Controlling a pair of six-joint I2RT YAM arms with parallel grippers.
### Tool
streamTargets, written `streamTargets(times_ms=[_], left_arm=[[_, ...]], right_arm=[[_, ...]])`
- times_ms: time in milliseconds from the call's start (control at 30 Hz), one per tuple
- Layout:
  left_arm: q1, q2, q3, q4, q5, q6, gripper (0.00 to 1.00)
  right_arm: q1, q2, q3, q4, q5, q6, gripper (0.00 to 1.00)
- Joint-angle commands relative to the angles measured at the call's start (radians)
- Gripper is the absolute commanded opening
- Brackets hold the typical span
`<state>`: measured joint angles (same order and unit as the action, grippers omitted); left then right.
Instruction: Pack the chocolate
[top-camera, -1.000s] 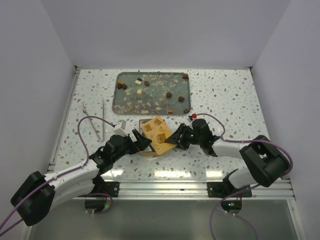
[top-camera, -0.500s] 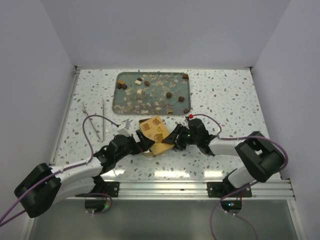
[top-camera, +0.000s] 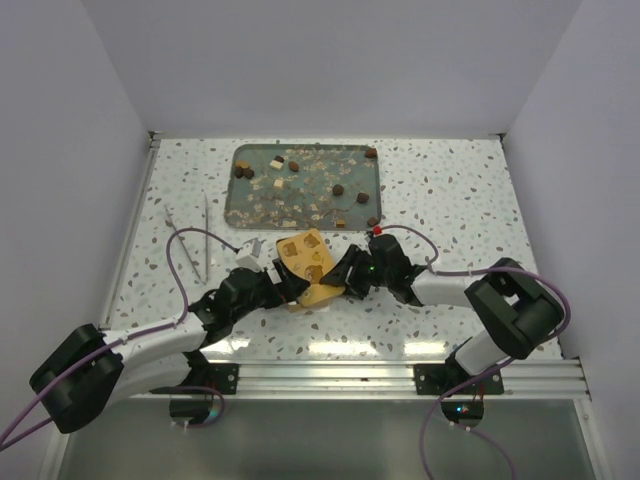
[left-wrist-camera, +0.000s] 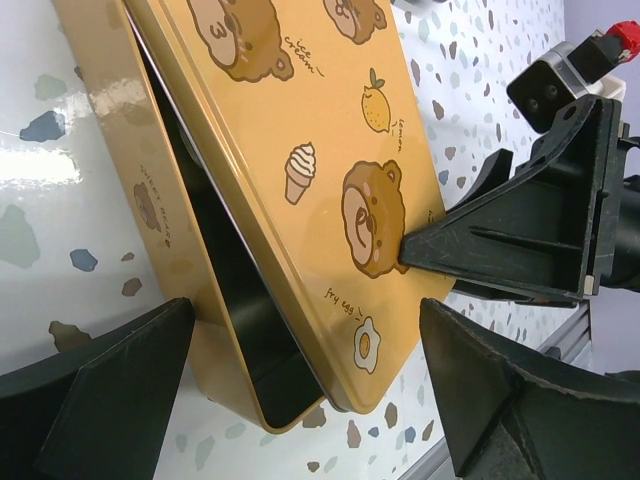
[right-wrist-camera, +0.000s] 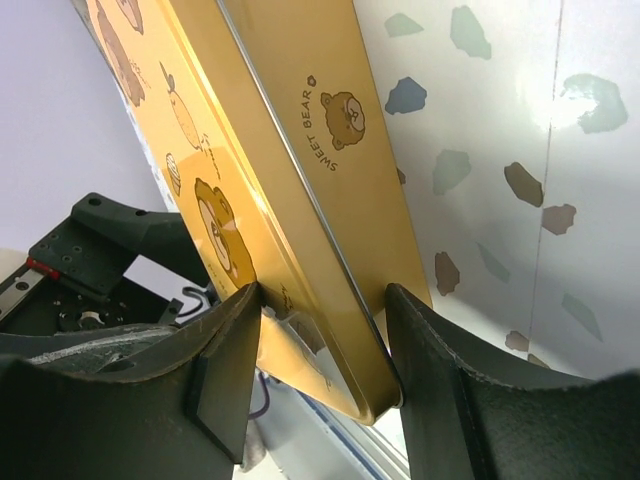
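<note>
The right gripper (right-wrist-camera: 322, 295) pinches the edge of the gold tin (left-wrist-camera: 300, 100), which is printed "SWEET BEAR", "ice cream", "lemon" and "fry egg". The left gripper (left-wrist-camera: 307, 310) gapes wide around its lower end, holding nothing. The tin stands tilted on a speckled white table (top-camera: 450, 190) between pale walls, and behind it the chocolate (top-camera: 338, 189) lies among crumbs on the tray (top-camera: 231, 190), with thin sticks (top-camera: 206, 230) at the left.

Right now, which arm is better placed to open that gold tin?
Probably left: the left claw stands wide open astride the gold tin, free to take the lid; the right claw is busy gripping the tin's edge.
</note>
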<state>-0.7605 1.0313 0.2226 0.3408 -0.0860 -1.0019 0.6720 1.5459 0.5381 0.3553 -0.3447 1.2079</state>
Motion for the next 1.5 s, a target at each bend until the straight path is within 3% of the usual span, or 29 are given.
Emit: streamTargets(times_ms=[0,500,1100,1167,1200,1233,1467], left_arm=[[-0.013,0.000,0.049,0.070,0.038,0.000,1.00],[-0.014,0.019,0.080,0.064,0.043,0.022,1.00],[-0.014,-0.034,0.090,-0.065,-0.046,0.005,1.00],[-0.014,-0.045,0.098,-0.095,-0.072,0.008,1.00],[-0.014,-0.048,0.101,-0.108,-0.080,0.009,1.00],[-0.014,-0.050,0.103,-0.126,-0.086,0.011,1.00],[-0.014,-0.056,0.132,-0.174,-0.124,0.023,1.00]], right_arm=[[0.034,0.029,0.029,-0.090,0.058,-0.028,0.54],[0.061,-0.029,0.103,-0.222,0.090,-0.114,0.56],[0.083,-0.030,0.157,-0.277,0.111,-0.179,0.59],[0.087,-0.027,0.161,-0.277,0.111,-0.179,0.60],[0.089,-0.027,0.166,-0.280,0.113,-0.182,0.69],[0.090,-0.026,0.169,-0.282,0.115,-0.185,0.71],[0.097,-0.021,0.177,-0.280,0.118,-0.186,0.70]])
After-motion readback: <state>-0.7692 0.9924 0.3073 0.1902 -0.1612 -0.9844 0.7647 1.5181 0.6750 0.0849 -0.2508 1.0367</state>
